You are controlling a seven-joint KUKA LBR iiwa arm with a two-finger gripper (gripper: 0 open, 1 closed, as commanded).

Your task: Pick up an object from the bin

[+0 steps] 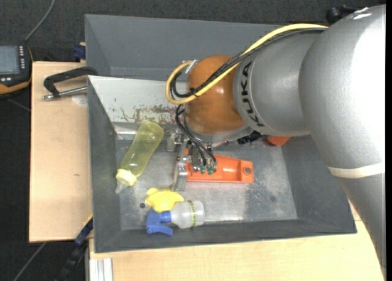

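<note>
My gripper point(182, 172) hangs below the orange wrist cover, low in the middle of the bin. It sits at the left end of a flat orange plastic piece point(225, 171) with a hole near its right end, which lies on the bin floor. Whether the gripper touches that piece is hidden by its own body. A pale yellow-green baby bottle point(141, 151) lies tilted to the gripper's left, teat toward the front left. A small yellow thing point(163, 198) rests just in front of the gripper.
A clear little bottle with a blue spray nozzle point(179, 215) lies by the front wall. Another orange thing point(277, 141) peeks out under the arm at the right. The arm covers the bin's back right; bare floor shows at the front right.
</note>
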